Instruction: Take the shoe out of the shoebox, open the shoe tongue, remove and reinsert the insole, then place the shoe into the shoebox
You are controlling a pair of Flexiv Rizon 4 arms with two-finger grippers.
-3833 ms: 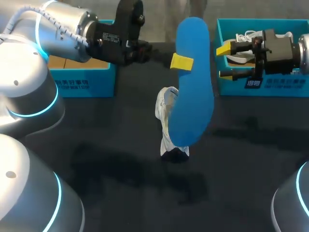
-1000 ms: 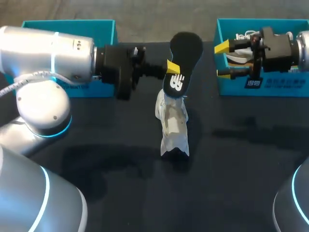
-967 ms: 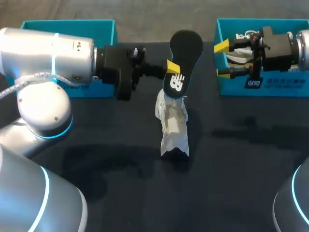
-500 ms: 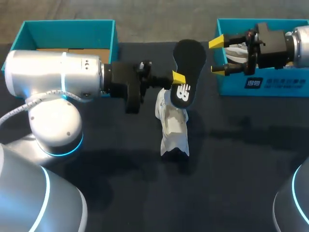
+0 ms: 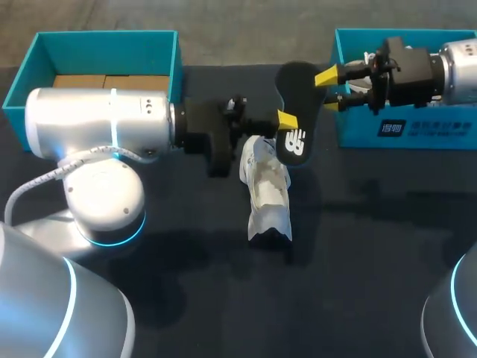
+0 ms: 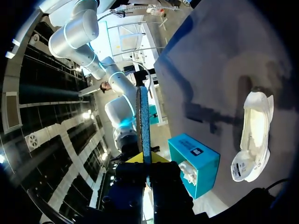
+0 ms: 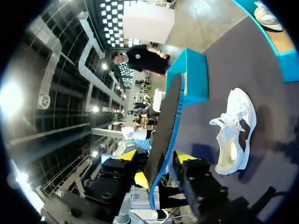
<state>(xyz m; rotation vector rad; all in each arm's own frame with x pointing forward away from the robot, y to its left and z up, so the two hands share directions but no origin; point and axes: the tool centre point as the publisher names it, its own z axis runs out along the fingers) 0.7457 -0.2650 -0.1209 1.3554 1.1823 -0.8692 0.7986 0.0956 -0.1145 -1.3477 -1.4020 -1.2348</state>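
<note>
A: What changes over the last second?
B: The left hand (image 5: 287,119), pinching the insole (image 5: 297,86) at mid-length, carries it toward 3 o'clock. The right hand (image 5: 329,90) leaves the shoebox (image 5: 417,136) heading for 9 o'clock, and its fingers are now spread either side of the insole's far end, not clamped
A: Shoe?
B: The shoe (image 5: 267,190) is unmoved at bench (image 5: 365,246) centre, at 6 o'clock of the insole
A: Meaning?
B: Probably a handover, or a two-handed hold, before reinsertion
</note>
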